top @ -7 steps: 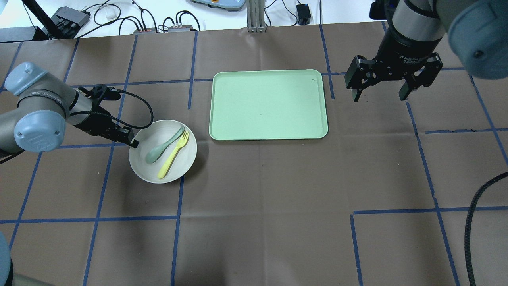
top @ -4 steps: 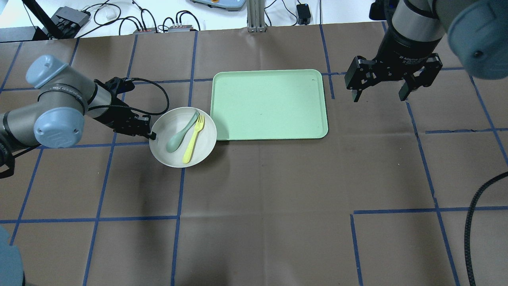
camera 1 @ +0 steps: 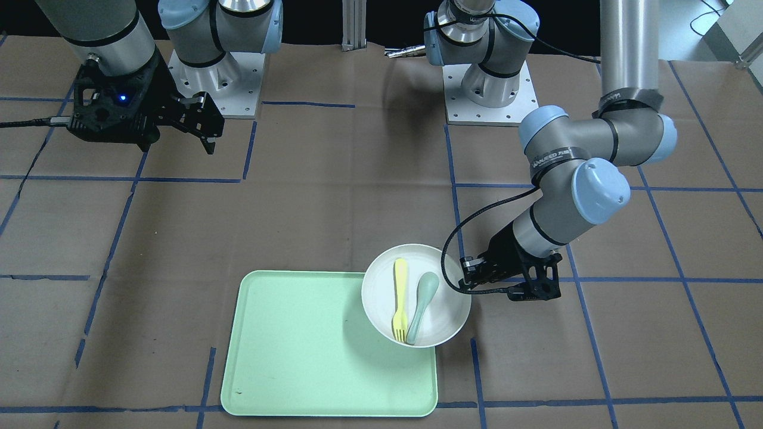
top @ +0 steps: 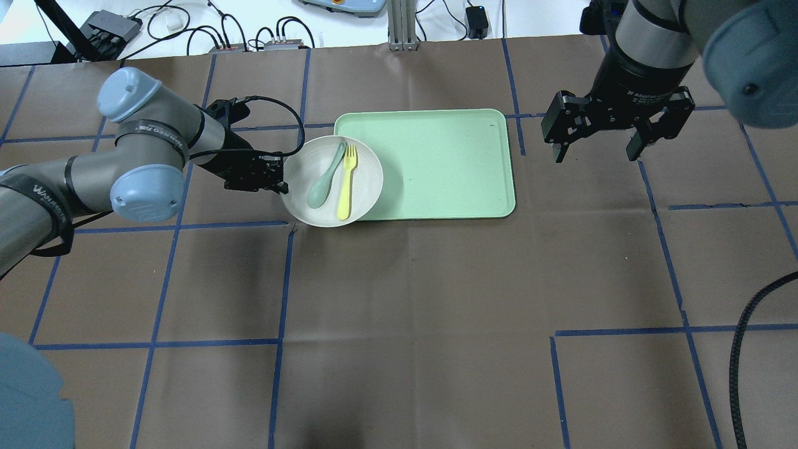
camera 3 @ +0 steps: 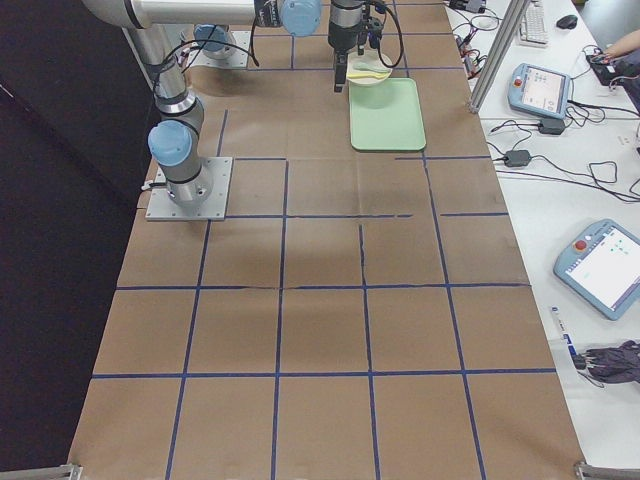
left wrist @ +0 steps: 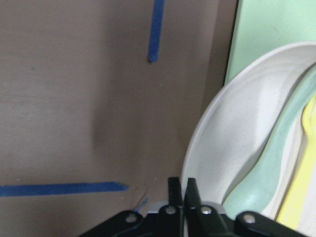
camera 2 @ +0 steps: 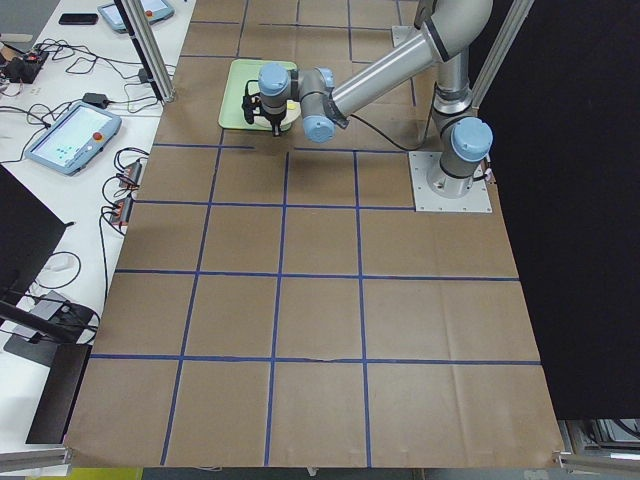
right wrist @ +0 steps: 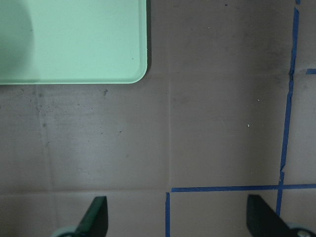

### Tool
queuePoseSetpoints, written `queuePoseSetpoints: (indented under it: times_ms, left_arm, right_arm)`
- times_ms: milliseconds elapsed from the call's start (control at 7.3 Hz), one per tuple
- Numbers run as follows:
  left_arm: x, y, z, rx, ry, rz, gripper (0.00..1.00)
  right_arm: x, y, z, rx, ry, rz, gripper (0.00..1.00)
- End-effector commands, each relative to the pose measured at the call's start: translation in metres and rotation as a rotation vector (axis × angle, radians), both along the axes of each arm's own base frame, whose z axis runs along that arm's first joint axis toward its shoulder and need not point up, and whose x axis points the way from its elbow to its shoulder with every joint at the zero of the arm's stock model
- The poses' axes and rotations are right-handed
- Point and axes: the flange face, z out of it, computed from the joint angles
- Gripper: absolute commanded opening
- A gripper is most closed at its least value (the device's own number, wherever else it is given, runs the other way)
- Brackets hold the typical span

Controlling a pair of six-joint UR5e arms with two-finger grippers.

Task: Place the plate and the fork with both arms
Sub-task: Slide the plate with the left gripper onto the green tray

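The off-white plate (top: 368,178) overlaps the left edge of the mint-green tray (top: 436,165); it also shows in the front view (camera 1: 381,292). The pale yellow fork (top: 346,184) and a teal-grey spoon (top: 324,181) lie side by side in it. My left gripper (top: 282,185) is shut on the plate's left rim, as the left wrist view (left wrist: 182,190) shows. My right gripper (top: 597,144) is open and empty, raised to the right of the tray. In the right wrist view its fingers (right wrist: 96,215) hang over bare table by the tray's corner (right wrist: 74,39).
The table is covered with brown paper marked by blue tape lines. Cables and boxes (top: 112,25) lie beyond the far edge. A black cable (top: 745,349) hangs at the right front. The arm bases (camera 1: 214,77) stand at the robot's side of the table.
My left gripper has carried the plate, with fork and spoon in it, rightward and away from the robot until it overlaps the tray's left edge. The right gripper has stayed put.
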Motion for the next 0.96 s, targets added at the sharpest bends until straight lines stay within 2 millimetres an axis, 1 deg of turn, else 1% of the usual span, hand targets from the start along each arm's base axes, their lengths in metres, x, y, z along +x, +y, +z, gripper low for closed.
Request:
queuePoseSetpoints:
  times_ms: [0,137,274,411,548,685,822]
  left_arm:
    - [-0.057,-0.019,-0.028,-0.038,0.025,0.114,0.01]
    - [-0.074,-0.026,-0.030,-0.019,0.039,0.157,0.01]
    - [-0.086,-0.026,-0.026,-0.012,0.045,0.183,0.01]
    - [-0.096,-0.020,-0.029,0.014,0.048,0.207,0.03]
    - [-0.103,-0.019,-0.031,0.027,0.051,0.223,0.03]
    - [-0.103,-0.023,-0.051,0.046,0.042,0.214,0.03]
    - [-0.105,-0.028,-0.064,0.012,0.046,0.209,0.04]
  right_arm:
    - [0.000,0.001,0.001,-0.001,0.001,0.000,1.00]
    - [0.000,0.001,0.000,0.000,0.001,0.000,1.00]
    - [0.000,0.001,0.000,0.000,0.001,0.000,1.00]
    - [0.000,0.001,0.000,0.000,0.001,0.002,1.00]
    - [0.000,0.001,0.000,0.000,0.001,0.002,1.00]
    - [0.000,0.001,0.000,0.000,0.001,0.002,1.00]
    - [0.000,0.001,0.000,0.000,0.001,0.002,1.00]
